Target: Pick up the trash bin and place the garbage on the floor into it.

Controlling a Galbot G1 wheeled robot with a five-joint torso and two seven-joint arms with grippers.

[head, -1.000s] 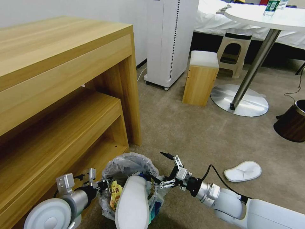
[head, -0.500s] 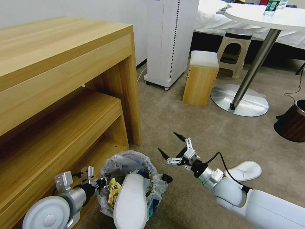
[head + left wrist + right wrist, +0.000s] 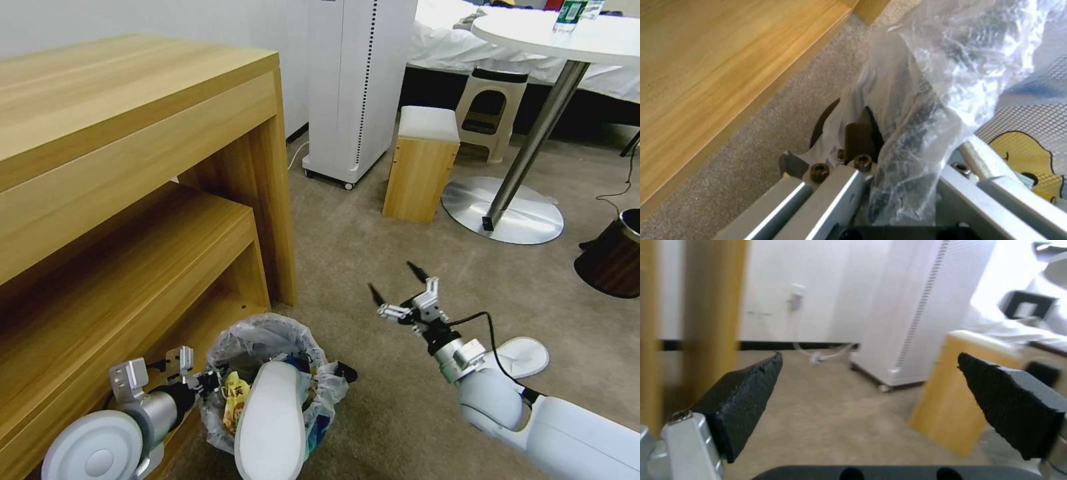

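1. The trash bin [image 3: 267, 387] stands on the floor [image 3: 413, 267] beside the wooden shelf unit [image 3: 133, 220]; the left end effector [image 3: 203, 381] is clamped on its bag-covered rim; light but flimsy, so hold the rigid rim, not the slippery liner.
2. A white slipper [image 3: 270, 427] pokes out of it; another slipper [image 3: 520, 353] lies flat nearby, soft and thin.
3. The right end effector [image 3: 405, 290] hovers above the carpet, spread wide and empty.
4. The bin's base and deeper contents are hidden.

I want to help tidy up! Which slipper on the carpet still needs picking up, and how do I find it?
Find the round white table with the shiny metal base. Nearer the robot, on the tan floor, a flat white slipper lies behind the right arm. The other slipper already pokes out of the bag-lined trash bin.
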